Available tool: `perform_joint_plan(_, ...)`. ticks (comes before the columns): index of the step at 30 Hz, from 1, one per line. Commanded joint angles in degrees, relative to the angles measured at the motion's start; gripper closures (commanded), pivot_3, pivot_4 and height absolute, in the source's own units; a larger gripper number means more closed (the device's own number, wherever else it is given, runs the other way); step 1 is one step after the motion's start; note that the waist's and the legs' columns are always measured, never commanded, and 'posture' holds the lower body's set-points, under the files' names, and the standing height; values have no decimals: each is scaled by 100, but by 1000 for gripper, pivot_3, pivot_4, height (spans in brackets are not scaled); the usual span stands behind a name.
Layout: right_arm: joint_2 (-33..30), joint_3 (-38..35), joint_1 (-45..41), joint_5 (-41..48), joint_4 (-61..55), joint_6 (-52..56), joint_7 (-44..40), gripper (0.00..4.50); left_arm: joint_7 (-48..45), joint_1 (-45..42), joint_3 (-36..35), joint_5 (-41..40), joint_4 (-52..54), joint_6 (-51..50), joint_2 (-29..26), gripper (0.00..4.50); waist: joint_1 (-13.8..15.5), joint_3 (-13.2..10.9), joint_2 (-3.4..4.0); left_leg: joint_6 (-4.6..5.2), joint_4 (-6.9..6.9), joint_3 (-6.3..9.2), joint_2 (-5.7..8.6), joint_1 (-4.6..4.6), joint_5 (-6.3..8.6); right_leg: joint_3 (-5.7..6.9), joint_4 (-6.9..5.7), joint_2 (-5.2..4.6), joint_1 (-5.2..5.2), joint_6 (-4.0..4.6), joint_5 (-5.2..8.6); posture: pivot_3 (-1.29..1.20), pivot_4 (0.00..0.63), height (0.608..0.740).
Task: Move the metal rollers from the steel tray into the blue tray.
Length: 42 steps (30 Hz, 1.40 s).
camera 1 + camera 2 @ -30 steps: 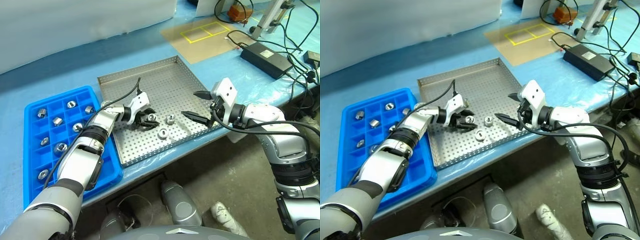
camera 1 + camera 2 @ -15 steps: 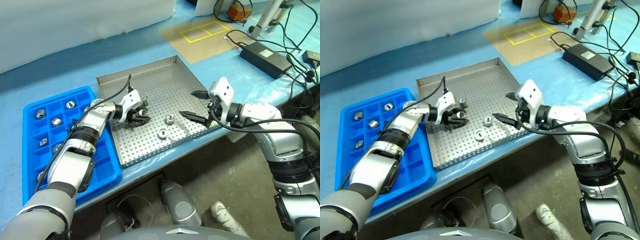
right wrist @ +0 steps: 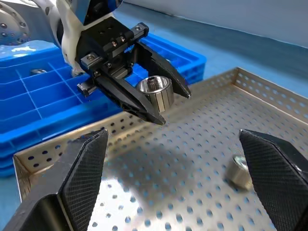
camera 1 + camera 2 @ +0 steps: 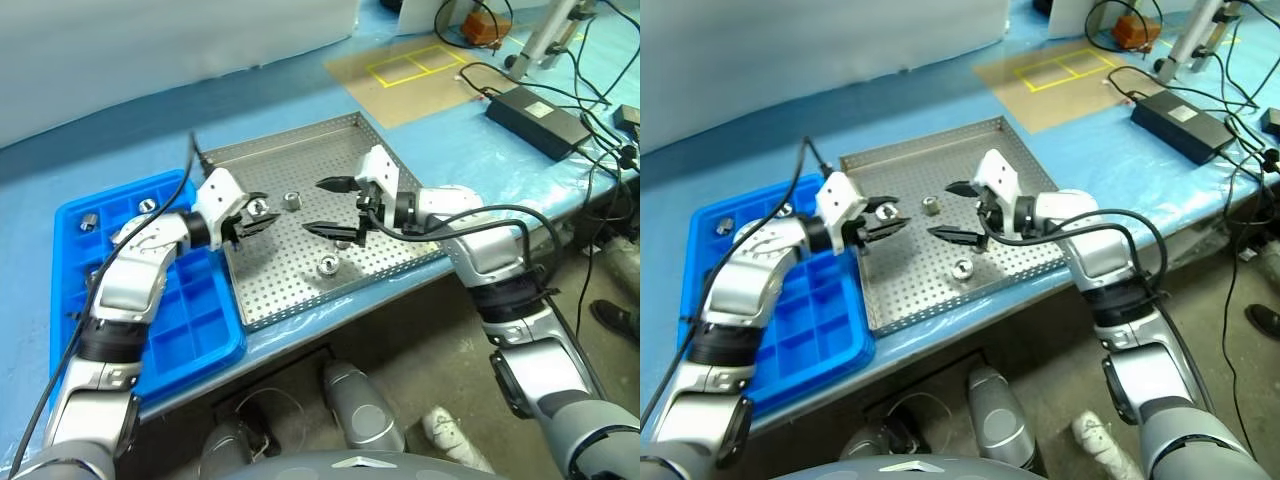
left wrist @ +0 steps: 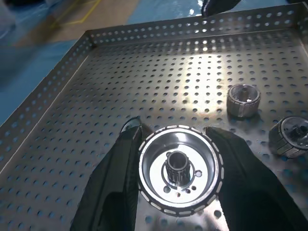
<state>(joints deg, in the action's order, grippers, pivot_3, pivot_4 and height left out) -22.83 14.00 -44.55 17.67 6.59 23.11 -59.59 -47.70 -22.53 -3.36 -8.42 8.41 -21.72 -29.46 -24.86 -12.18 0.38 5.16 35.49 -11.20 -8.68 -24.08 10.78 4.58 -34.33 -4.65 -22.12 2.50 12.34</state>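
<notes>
My left gripper [image 4: 255,215] is shut on one metal roller [image 5: 178,175], a shiny ring with a dark centre. It holds the roller above the left part of the steel tray [image 4: 300,150], close to the blue tray [image 4: 190,320]. Three metal rollers [image 4: 292,201] [image 4: 327,265] lie on the perforated floor. My right gripper [image 4: 318,207] hangs open over the middle of the steel tray, pointing at the left gripper, with nothing between its fingers. In the right wrist view the held roller [image 3: 155,91] sits between the left fingers. The blue tray's far compartments hold rollers [image 4: 88,221].
A black power brick [image 4: 538,112] and cables lie at the far right of the blue table cover. A brown sheet with yellow tape squares [image 4: 415,62] lies behind the steel tray. The table's front edge runs just below both trays.
My left gripper closed on a roller and lifted it up and left toward the blue tray. The open right gripper swung left, from the tray's right rim to over its middle.
</notes>
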Motion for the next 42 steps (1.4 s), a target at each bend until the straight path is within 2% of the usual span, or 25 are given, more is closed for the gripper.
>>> perform_joint_plan(1, 255, 82, -417, -7, 378, -404, -397, 0, 491, 725, -513, -252, 1242, -417, -53, 2714, 137, 0, 0, -1, 1, 0, -1, 2, -1, -1, -11, -1, -3, 7, 4, -434, 150, 740)
perform_joint_plan(7, 647, 253, -806, -213, 1208, -971, -944, 0, 1556, 1873, -1151, -235, 2639, -981, 207, 2714, 910, -3, 4, -25, 0, 5, -15, 5, -25, 4, -58, -2, -17, 32, 18, -302, 150, 740)
perform_joint_plan(13, 874, 311, -1098, -285, 1556, -1342, -1437, 0, 1662, 3311, -1552, -805, 3949, -1448, 392, 2714, 1580, -4, 7, -48, 0, 2, -13, 13, -22, -3, -67, -5, -16, 36, 17, -233, 150, 740)
perform_joint_plan(16, 879, 365, -1165, -297, 1566, -1473, -1776, 0, 1620, 4130, -1935, -1145, 4222, -1489, 525, 2714, 1880, -4, 7, -57, -8, -6, -16, 25, -23, -15, -69, -2, -16, 37, 17, -204, 150, 740)
perform_joint_plan(21, 1031, 307, -1378, -447, 2048, -1704, -1847, 0, 1759, 4543, -2083, -1196, 4096, -1291, 521, 2714, 2309, -6, 10, -88, -38, -31, -16, 62, -40, -49, -87, 2, -19, 41, 16, -176, 150, 740)
perform_joint_plan(24, 1081, 292, -1392, -465, 2098, -1745, -1889, 0, 1922, 4432, -1843, -1094, 3963, -1222, 533, 2714, 2435, -7, 10, -98, -47, -37, -13, 95, -44, -72, -97, 5, -10, 38, 18, -171, 150, 740)
perform_joint_plan(29, 1058, 294, -1310, -515, 2053, -1750, -1938, 0, 2090, 4187, -1523, -1040, 3892, -1151, 510, 2714, 2453, -5, 8, -108, -51, -40, -8, 98, -50, -89, -105, 8, -17, 35, 20, -183, 150, 740)
perform_joint_plan(39, 1023, 224, -1235, -498, 1950, -1604, -1817, 0, 2083, 4226, -1541, -1170, 3459, -1070, 500, 2714, 2413, -3, 5, -125, -87, -54, -19, 84, -62, -109, -119, 31, -64, 68, 29, -205, 150, 740)
perform_joint_plan(41, 1034, 205, -1237, -486, 1950, -1579, -1773, 0, 2089, 4072, -1503, -1246, 3372, -1068, 524, 1999, 2419, -3, 5, -127, -92, -55, -20, 82, -63, -109, -118, 33, -69, 73, 32, -206, 150, 740)
perform_joint_plan(42, 1040, 195, -1239, -475, 1945, -1560, -1752, 0, 2130, 3975, -1429, -1182, 3324, -1037, 508, 1781, 2423, -3, 5, -127, -93, -55, -20, 82, -63, -109, -118, 34, -69, 74, 32, -206, 150, 740)
